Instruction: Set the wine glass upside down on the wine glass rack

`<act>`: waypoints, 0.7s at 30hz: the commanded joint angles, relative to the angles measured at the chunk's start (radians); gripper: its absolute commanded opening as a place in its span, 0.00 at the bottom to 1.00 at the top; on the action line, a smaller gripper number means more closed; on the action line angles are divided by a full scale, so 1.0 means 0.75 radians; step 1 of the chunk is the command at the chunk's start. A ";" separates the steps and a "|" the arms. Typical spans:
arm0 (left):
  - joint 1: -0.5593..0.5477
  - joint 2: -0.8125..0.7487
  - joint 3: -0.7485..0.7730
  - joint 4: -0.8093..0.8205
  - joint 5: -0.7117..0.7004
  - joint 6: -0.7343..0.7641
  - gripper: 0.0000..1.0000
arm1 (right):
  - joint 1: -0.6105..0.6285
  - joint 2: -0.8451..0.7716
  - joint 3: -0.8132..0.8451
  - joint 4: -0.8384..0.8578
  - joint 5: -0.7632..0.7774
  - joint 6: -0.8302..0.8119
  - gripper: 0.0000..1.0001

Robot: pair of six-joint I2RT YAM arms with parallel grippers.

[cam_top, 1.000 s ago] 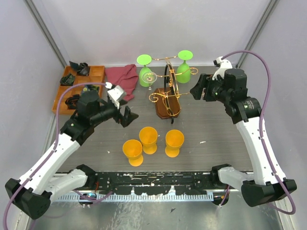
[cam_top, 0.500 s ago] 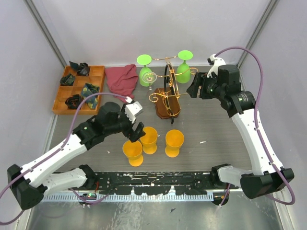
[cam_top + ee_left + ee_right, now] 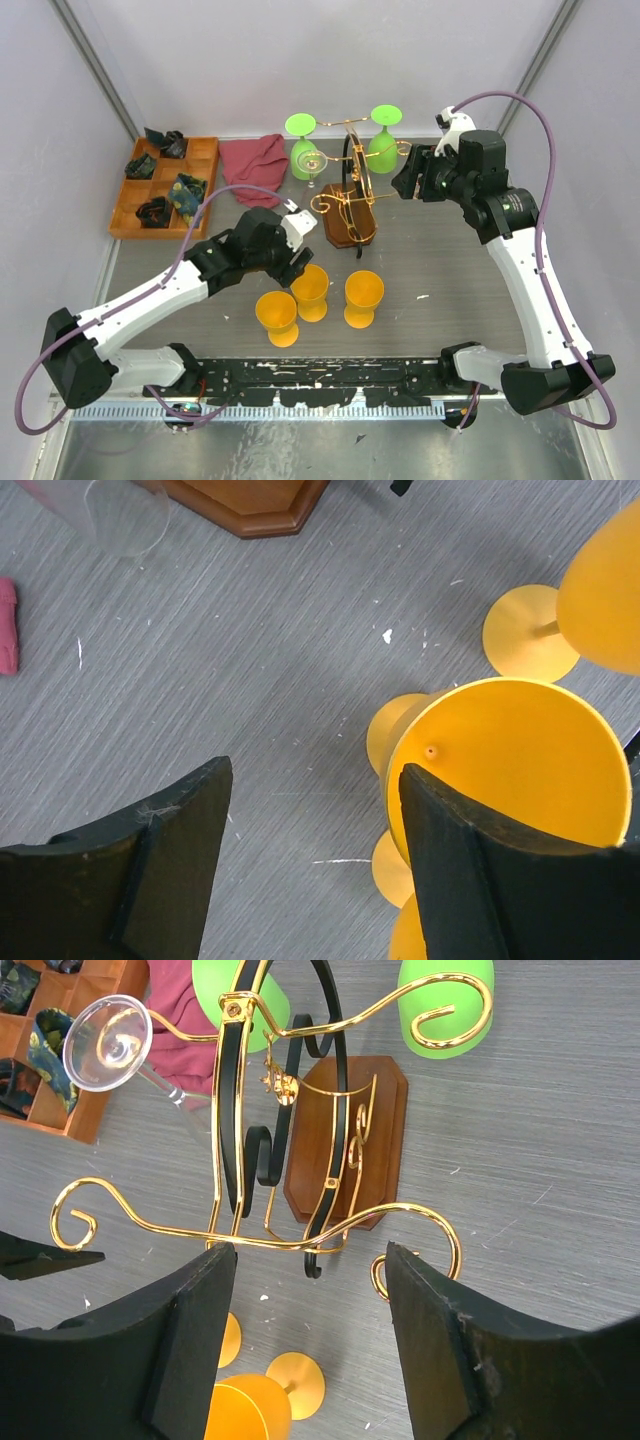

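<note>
Top external view: the wine glass rack (image 3: 348, 228) is seen standing on the grey surface (image 3: 450, 260) in the upper middle of the frame. A green glass (image 3: 301, 160) is hung foot-up at its upper left and a second green glass (image 3: 383, 150) at its upper right. A clear glass (image 3: 311, 164) is seen just beside the left green one, by a scroll arm. Below the rack, three orange wine glasses are set upright on the surface in a loose row: a left one (image 3: 276, 312), a middle orange wine glass (image 3: 310, 285) and a right one (image 3: 364, 296). An orange-brown tray (image 3: 205, 150) is placed at the upper left of the frame, with a red cloth (image 3: 255, 165) between it and the rack.

The left gripper (image 3: 297, 262) is held just above the upper-left rim of the middle orange wine glass. In the left wrist view its jaws (image 3: 312, 780) are seen apart and nothing is clamped. The bowl of that glass (image 3: 505, 760) is seen at the lower right of the frame, its rim partly covered by the right-hand finger (image 3: 450, 880). Whether the finger touches it cannot be told.

The right gripper (image 3: 405, 185) is held at the right side of the rack, near the second green glass. In the right wrist view its jaws (image 3: 305, 1260) are seen apart and empty. The gold scroll arms and dark post of the rack (image 3: 345, 1140) fill the frame beyond them, and the foot of the clear glass (image 3: 107, 1028) is seen at the upper left.
</note>
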 commanded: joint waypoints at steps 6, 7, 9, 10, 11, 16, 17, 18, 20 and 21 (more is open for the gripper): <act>-0.008 0.032 0.050 -0.059 0.043 0.063 0.67 | 0.008 -0.006 0.038 0.058 -0.014 -0.025 0.64; -0.008 0.034 0.050 -0.059 0.043 0.062 0.66 | 0.008 -0.001 0.040 0.060 -0.017 -0.024 0.64; -0.008 0.036 0.049 -0.061 0.043 0.059 0.63 | 0.008 0.006 0.042 0.067 -0.027 -0.019 0.63; -0.009 0.036 0.050 -0.060 0.044 0.057 0.61 | 0.008 0.007 0.042 0.071 -0.030 -0.014 0.63; -0.009 0.035 0.050 -0.058 0.044 0.057 0.58 | 0.008 0.009 0.042 0.075 -0.031 -0.012 0.62; -0.007 0.023 0.046 -0.051 0.032 0.059 0.26 | 0.007 0.015 0.035 0.085 -0.033 -0.006 0.61; -0.007 0.019 0.041 -0.042 0.022 0.058 0.18 | 0.008 0.017 0.034 0.085 -0.031 -0.006 0.60; -0.009 0.011 0.037 -0.031 0.008 0.057 0.09 | 0.008 0.019 0.032 0.086 -0.029 -0.007 0.60; -0.006 -0.010 0.027 -0.002 -0.018 0.054 0.05 | 0.008 0.019 0.027 0.089 -0.027 -0.004 0.60; -0.006 -0.025 0.024 0.013 -0.032 0.054 0.05 | 0.008 0.019 0.026 0.091 -0.027 -0.003 0.60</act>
